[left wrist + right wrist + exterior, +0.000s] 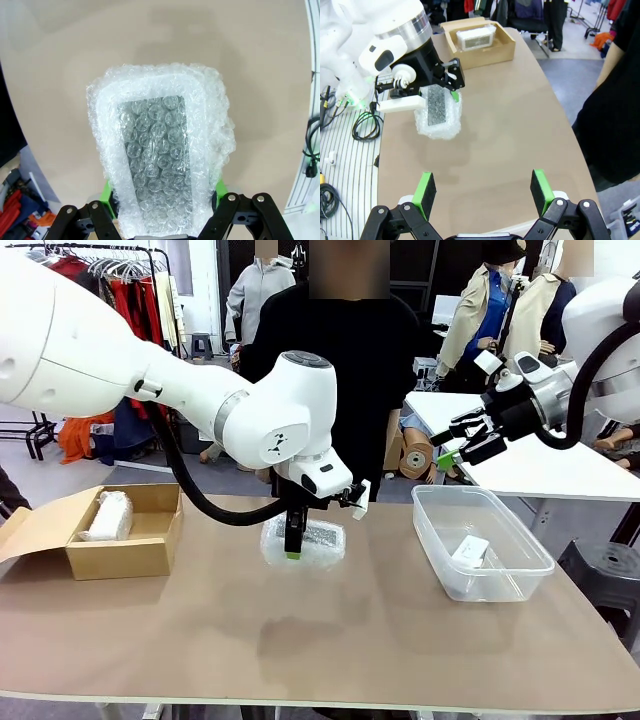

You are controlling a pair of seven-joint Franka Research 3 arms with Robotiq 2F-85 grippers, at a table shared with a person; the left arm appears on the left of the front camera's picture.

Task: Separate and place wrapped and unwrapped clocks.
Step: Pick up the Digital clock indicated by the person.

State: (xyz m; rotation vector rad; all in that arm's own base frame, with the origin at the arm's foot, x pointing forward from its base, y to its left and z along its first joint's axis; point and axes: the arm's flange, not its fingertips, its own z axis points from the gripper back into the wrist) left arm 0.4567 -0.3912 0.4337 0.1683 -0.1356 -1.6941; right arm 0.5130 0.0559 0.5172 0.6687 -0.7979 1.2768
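Note:
A bubble-wrapped clock [318,538] with a grey face hangs above the middle of the table, and my left gripper [300,540] is shut on it. The left wrist view shows the clock [162,150] clamped between the green pads of the left gripper [162,200]. The right wrist view shows that clock [437,112] with its shadow on the table below. Another wrapped clock [108,515] lies in the cardboard box [120,558] at the left. A bare white clock [470,550] lies in the clear tub [500,578] at the right. My right gripper [455,445] hovers open, high above the tub, holding nothing.
A person in black stands at the far edge of the table, behind the held clock. The cardboard box's flap hangs out past the table's left side. A white table stands behind the tub at the right. Bare tabletop stretches along the near side.

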